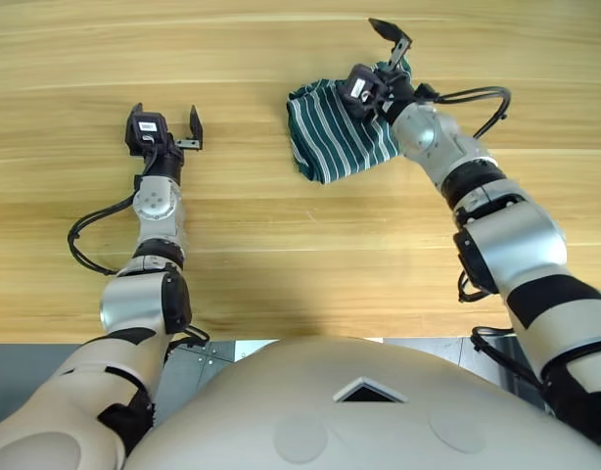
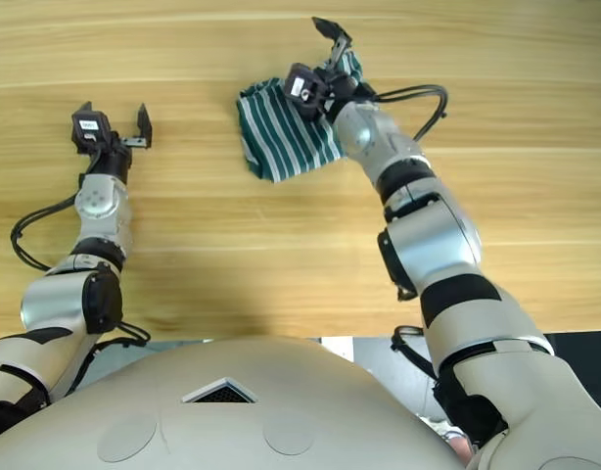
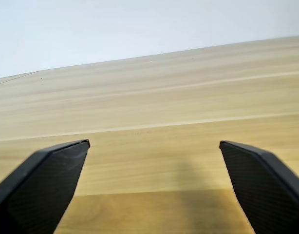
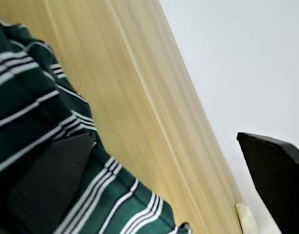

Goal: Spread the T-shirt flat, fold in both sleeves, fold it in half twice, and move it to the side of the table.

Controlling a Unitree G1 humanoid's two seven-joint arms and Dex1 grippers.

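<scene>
- Wall: plain and pale, rising right behind the far edge of the table.
- Small cream bit: at the table edge where wood meets wall. Too small to tell what it is.
- Floor: dark grey, below the table's near edge, left end.
- Lighter grey tiles: on the floor just past the near edge, around its middle.

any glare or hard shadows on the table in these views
Left eye view: soft, even light on the table, no glare spot, only a thin shadow along the near edge of the T-shirt. Left wrist view: a faint darker patch on the wood between the fingers of the open left gripper. Right wrist view: a bright plain backdrop past the table edge, no glare on the wood.
</scene>
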